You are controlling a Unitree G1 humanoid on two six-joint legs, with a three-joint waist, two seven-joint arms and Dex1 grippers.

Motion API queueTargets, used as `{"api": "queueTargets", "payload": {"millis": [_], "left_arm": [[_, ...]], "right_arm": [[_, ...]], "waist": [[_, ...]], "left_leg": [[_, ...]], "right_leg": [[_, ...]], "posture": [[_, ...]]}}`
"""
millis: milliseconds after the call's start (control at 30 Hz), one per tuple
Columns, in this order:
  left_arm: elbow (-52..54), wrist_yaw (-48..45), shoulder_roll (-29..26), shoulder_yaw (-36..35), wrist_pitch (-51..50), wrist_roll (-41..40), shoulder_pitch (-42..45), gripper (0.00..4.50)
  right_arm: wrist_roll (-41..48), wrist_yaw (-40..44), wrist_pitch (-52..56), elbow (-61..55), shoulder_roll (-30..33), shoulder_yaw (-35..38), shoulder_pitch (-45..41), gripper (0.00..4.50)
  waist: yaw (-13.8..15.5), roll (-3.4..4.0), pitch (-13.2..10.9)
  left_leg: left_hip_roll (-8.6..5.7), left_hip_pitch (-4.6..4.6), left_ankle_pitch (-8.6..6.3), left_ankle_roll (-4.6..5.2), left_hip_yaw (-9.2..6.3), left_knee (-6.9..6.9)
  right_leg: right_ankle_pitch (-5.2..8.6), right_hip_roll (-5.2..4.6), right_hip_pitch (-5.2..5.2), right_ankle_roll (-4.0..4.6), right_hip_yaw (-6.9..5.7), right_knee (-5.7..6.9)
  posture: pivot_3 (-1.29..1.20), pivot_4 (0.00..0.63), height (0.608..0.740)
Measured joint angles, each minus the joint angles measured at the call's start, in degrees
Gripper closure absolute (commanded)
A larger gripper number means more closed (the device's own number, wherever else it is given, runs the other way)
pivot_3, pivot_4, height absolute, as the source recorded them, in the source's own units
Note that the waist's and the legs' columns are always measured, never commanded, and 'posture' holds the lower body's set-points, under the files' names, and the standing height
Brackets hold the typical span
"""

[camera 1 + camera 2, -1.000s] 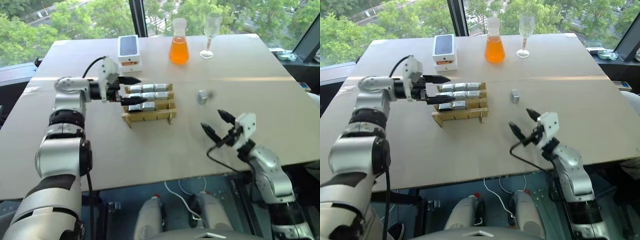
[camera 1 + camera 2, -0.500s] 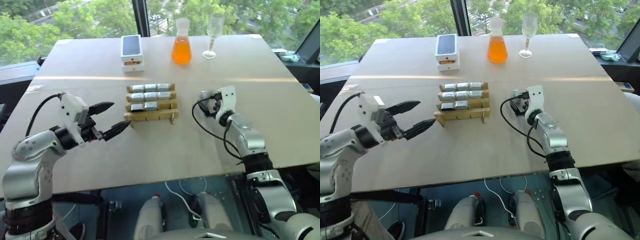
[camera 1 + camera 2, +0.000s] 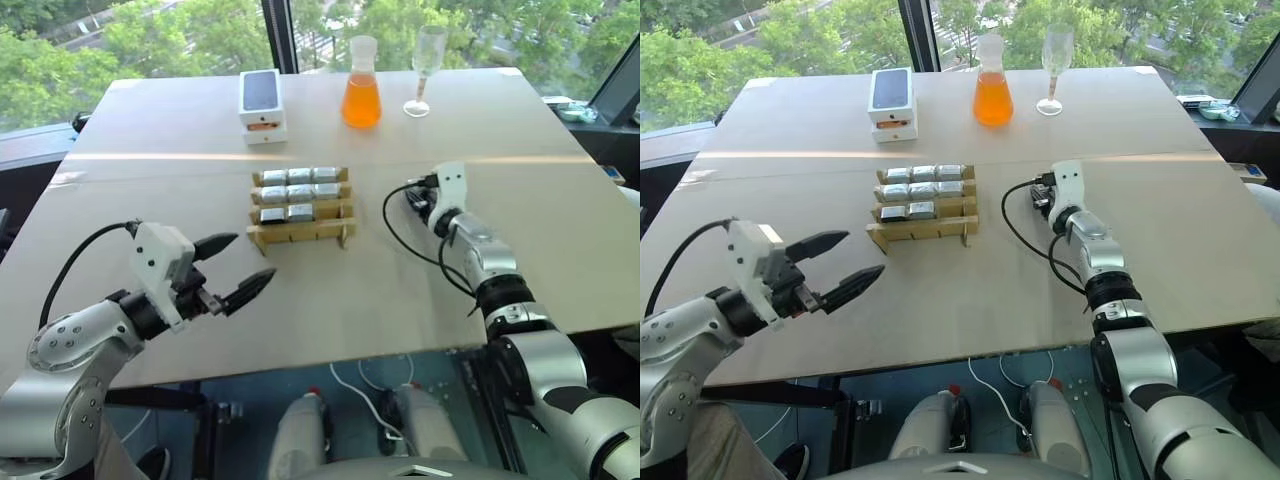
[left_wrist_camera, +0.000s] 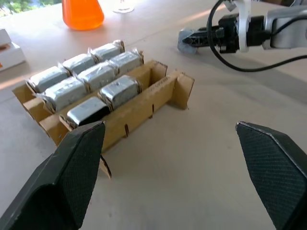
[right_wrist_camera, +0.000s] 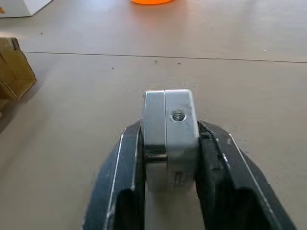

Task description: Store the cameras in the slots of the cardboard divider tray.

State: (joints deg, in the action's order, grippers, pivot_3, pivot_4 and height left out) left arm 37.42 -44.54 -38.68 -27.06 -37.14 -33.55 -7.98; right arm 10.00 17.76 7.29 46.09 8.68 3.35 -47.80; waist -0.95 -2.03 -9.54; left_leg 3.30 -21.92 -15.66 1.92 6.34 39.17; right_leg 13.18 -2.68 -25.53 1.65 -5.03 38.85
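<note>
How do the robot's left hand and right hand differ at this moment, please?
The left hand is open and empty; the right hand is shut on a camera. The left hand sits near the table's front edge, short of the cardboard divider tray; the right hand reaches out beside the tray. Both have two black fingers.

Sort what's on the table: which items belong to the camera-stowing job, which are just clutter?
Job items:
- cardboard divider tray
- eight cameras already slotted in the tray
- loose camera, clamped in the right gripper
- left gripper, open, empty

Clutter:
- white phone box
- flask of orange liquid
- wine glass
</note>
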Motion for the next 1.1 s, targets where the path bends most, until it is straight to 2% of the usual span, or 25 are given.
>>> {"api": "queueTargets", "payload": {"millis": [167,267,400,500,633,867,1100], "left_arm": [[-0.52,-0.16,-1.30,0.21,1.00,0.07,-0.07,0.00],[-0.59,-0.02,-1.29,0.22,1.01,-0.74,-0.03,0.00],[-0.58,0.03,-1.37,0.22,0.87,-1.88,-0.52,0.00],[-0.61,0.16,-1.58,0.21,0.81,-2.16,-1.52,0.00],[-0.54,1.03,-1.67,0.04,0.81,-2.56,-2.66,0.00],[1.94,3.86,-1.02,-1.77,0.65,-3.92,-5.77,0.00],[4.00,6.42,-0.36,-3.43,0.65,-5.17,-8.50,0.00]], "right_arm": [[-0.35,3.99,-0.82,-0.49,0.35,-0.50,0.22,3.66],[0.53,17.07,-2.74,-6.36,0.80,-4.21,0.98,3.66],[-0.32,29.91,-9.42,-8.99,1.24,-9.50,0.10,3.66],[-1.20,40.08,-16.24,-4.44,0.98,-12.90,-3.99,3.66],[-3.16,48.41,-25.93,5.99,-0.15,-14.20,-12.27,3.66],[-9.04,51.00,-36.00,22.05,-3.73,-15.40,-20.40,3.66],[-16.31,44.39,-37.25,29.39,-4.70,-16.32,-23.46,3.66]], "waist": [[-0.04,0.07,-0.04],[-0.39,0.17,-0.10],[-0.54,0.18,-0.11],[-0.86,0.20,-0.14],[-1.07,0.21,-0.14],[-1.33,0.24,-0.16],[-1.32,0.28,-0.19]], "left_leg": [[0.00,0.00,0.00,0.01,0.00,-0.03],[0.02,-0.02,-0.01,0.01,0.02,-0.09],[0.02,0.00,-0.01,0.01,0.00,-0.17],[0.01,0.00,-0.01,0.02,0.01,-0.17],[0.01,0.01,-0.01,0.02,0.00,-0.17],[0.01,-0.03,0.00,-0.01,-0.03,-0.24],[-0.01,-0.03,0.00,-0.02,-0.05,-0.27]], "right_leg": [[0.00,0.00,-0.01,0.00,0.00,-0.01],[0.00,0.04,-0.09,-0.01,0.04,-0.02],[0.01,0.05,-0.08,-0.01,0.01,-0.04],[0.01,0.03,-0.08,-0.01,0.00,-0.05],[0.01,0.01,-0.08,0.02,-0.02,-0.05],[0.01,-0.10,-0.09,0.06,-0.06,-0.12],[0.03,-0.21,-0.10,0.12,-0.10,-0.11]], "posture": [[0.00,0.150,0.740],[0.00,0.150,0.740],[0.00,0.150,0.740],[0.00,0.150,0.740],[0.00,0.150,0.740],[0.00,0.150,0.740],[0.00,0.150,0.740]]}}
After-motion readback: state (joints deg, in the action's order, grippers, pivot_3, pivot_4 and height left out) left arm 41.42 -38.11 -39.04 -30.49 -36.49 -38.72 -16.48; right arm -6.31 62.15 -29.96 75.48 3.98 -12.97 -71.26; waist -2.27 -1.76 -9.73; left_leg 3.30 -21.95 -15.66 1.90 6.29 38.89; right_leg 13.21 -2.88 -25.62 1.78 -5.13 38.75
